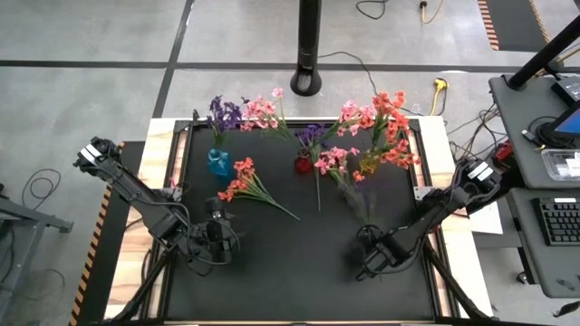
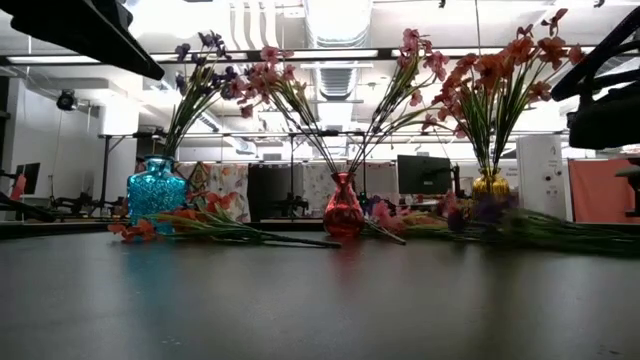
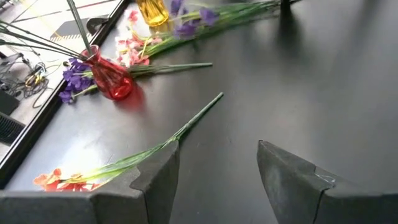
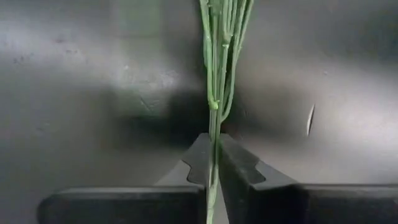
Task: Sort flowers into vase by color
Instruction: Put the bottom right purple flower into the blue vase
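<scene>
1. Right pincer (image 4: 213,167): closed tight on the cut end of a green flower stem (image 4: 216,93), low over the near right part of the counter (image 1: 299,281). The grip at the bare tip looks chosen so the stem can be swung upright and fed into a vase.
2. Held stem: it lies flat on the counter, long axis running away from the pincer toward the vases; its bloom end appears to reach the purple and pink sprays (image 1: 340,167) beside the yellow vase (image 1: 370,163).
3. Left pincer (image 3: 217,180): parted about halfway, holding nothing, waiting over the near left counter.
4. Orange-red spray (image 1: 243,181): flat ahead of the left pincer, blossoms toward the blue vase (image 1: 217,163), stem tip toward the counter's middle.
5. Red vase (image 1: 304,163): standing between the other two, holding pink sprays.
</scene>
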Action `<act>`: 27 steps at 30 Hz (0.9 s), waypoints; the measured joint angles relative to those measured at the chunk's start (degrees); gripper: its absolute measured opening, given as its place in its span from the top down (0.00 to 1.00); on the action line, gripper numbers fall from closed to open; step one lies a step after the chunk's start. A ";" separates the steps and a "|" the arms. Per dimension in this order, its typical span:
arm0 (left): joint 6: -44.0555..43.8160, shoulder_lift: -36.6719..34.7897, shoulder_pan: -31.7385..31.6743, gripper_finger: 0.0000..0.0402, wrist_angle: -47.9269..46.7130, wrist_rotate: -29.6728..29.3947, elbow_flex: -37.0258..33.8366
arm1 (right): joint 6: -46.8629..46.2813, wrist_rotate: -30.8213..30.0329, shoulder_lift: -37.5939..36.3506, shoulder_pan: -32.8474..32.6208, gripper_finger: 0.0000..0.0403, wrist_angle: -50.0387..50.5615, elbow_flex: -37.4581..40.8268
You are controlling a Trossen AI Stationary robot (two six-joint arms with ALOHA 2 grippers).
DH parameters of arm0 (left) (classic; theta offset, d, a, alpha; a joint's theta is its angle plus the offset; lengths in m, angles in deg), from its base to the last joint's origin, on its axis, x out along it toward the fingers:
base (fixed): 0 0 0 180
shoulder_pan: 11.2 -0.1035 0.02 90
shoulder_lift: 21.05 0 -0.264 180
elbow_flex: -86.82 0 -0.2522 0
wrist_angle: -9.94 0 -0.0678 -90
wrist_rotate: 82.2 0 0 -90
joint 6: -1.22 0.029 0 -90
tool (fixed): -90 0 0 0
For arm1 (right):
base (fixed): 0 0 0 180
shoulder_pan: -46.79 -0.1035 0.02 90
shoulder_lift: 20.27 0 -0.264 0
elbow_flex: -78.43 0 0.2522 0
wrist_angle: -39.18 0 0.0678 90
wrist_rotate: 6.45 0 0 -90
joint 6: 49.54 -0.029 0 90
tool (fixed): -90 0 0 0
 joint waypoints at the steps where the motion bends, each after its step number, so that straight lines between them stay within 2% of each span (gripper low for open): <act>1: 0.06 0.00 0.00 0.51 0.42 0.00 -0.02 | 0.85 0.10 -0.99 0.00 0.96 0.08 0.02; 7: 0.14 0.00 0.00 0.51 1.91 -0.10 -0.02 | 5.42 0.54 -9.75 -0.26 0.97 0.36 0.27; 11: -0.01 0.00 0.02 0.51 3.51 -0.09 -0.02 | 9.80 -7.11 -15.23 -0.76 0.97 0.46 0.24; 15: -0.06 0.04 0.02 0.51 6.66 0.00 -0.04 | 18.00 -14.99 -18.94 -1.22 0.97 -1.41 0.22; 22: 2.29 3.28 0.02 0.51 13.32 0.92 -0.31 | 40.60 -26.75 -19.33 -0.89 0.97 -15.42 0.22; 27: 10.84 6.72 -0.42 0.51 28.80 1.09 -0.59 | 63.73 -34.76 -17.63 1.11 0.97 -34.63 0.22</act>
